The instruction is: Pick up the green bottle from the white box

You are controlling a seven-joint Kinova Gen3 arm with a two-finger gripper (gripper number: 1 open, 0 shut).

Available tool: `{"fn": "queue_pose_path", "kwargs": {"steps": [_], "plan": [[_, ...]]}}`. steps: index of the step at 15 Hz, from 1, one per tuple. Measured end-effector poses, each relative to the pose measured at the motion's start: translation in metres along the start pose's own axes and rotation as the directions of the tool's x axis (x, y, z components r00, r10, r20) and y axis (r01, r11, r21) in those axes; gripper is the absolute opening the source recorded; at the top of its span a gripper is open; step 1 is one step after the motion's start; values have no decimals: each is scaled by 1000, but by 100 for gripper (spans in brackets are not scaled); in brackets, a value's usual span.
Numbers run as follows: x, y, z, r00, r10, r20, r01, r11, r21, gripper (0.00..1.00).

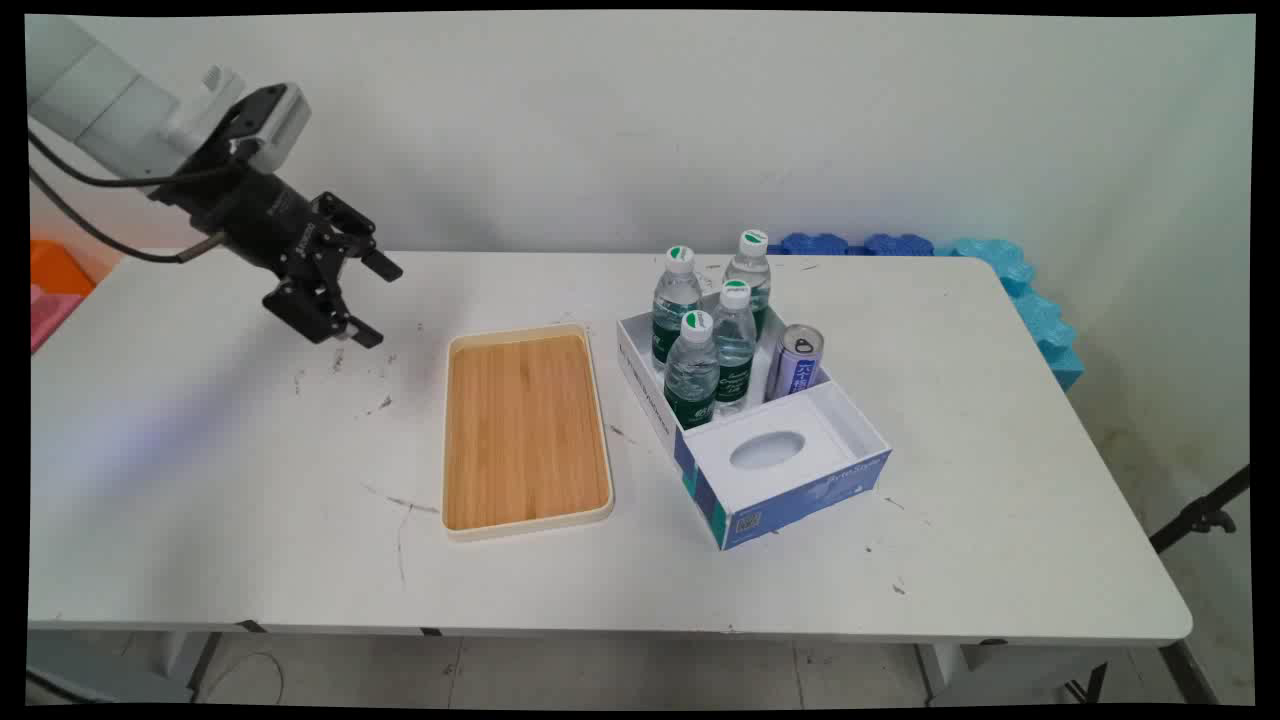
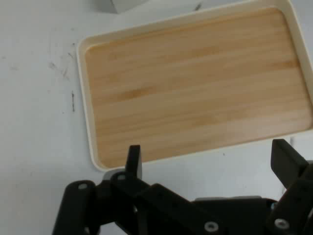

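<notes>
The white table point(image 1: 250, 480) carries scattered dark scuff marks on its left half. At its centre lies a rectangular tray with a cream rim and a wood-grain floor point(image 1: 527, 432) point(image 2: 195, 83); it lies flat, long side running front to back, and nothing rests on it.

The black two-finger gripper point(image 1: 368, 300) point(image 2: 208, 159) hangs in the air above the table's left rear area, to the left of the tray and apart from it. Its two fingers are spread wide with nothing between them. In the hand view the tray fills the frame beyond the fingertips, and one long edge of the tray lies nearest them.

Just right of the tray stands a white open-top cardboard box with blue printed sides point(image 1: 800, 490), turned at an angle to the table edge. It has two compartments:
- Rear compartment — four clear plastic water bottles with green labels and white caps point(image 1: 712, 340), upright and close together, plus one silver-and-purple drink can point(image 1: 795, 362) leaning at their right.
- Front compartment — a white insert with an oval opening point(image 1: 768, 450).
</notes>
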Motion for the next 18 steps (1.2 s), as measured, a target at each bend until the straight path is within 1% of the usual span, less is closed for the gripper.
{"fn": "queue_pose_path", "kwargs": {"steps": [2, 5, 12, 15, 18], "plan": [[11, -3, 6, 1000, -13, -3, 13, 1000, 6, 100], [38, -8, 23, 999, -33, -23, 33, 999, 19, 100], [105, -27, 85, 993, -74, -91, 81, 994, 69, 100], [126, -36, 114, 990, -91, -110, 101, 991, 85, 100], [139, -43, 136, 988, -98, -122, 109, 990, 89, 100]]}}
